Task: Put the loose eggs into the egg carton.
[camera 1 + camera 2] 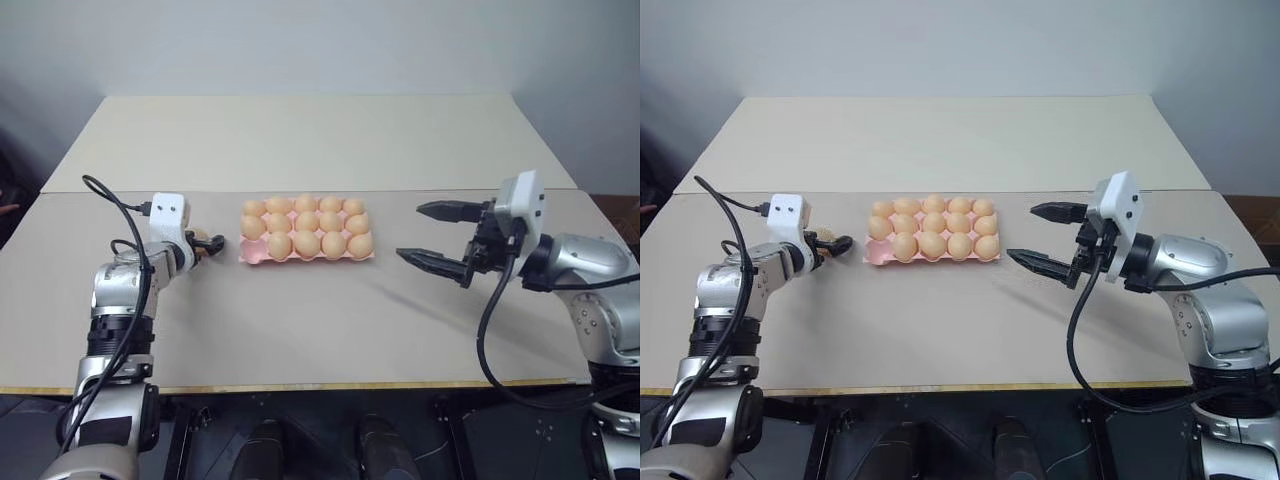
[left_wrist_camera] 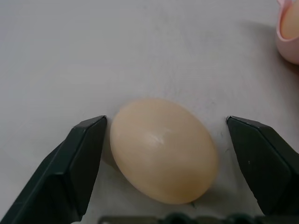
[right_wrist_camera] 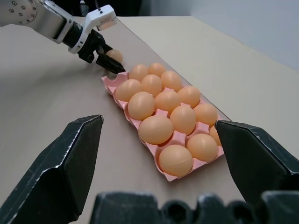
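Note:
One loose egg (image 2: 163, 149), pale orange-tan, lies on the table just left of the egg carton (image 1: 250, 256). My left gripper (image 1: 207, 244) is low over the table with its fingers on either side of this egg. One finger (image 2: 84, 154) is right at the shell and the other stands a small gap away, so the gripper is open. The pink carton holds several eggs; its front-left cup is bare. My right gripper (image 1: 410, 231) hovers wide open to the right of the carton, pointing at it and holding nothing.
The beige table has a second board (image 1: 300, 140) behind a seam, and a wall stands beyond it. The front edge (image 1: 300, 385) runs close to me. Black cables hang from both wrists.

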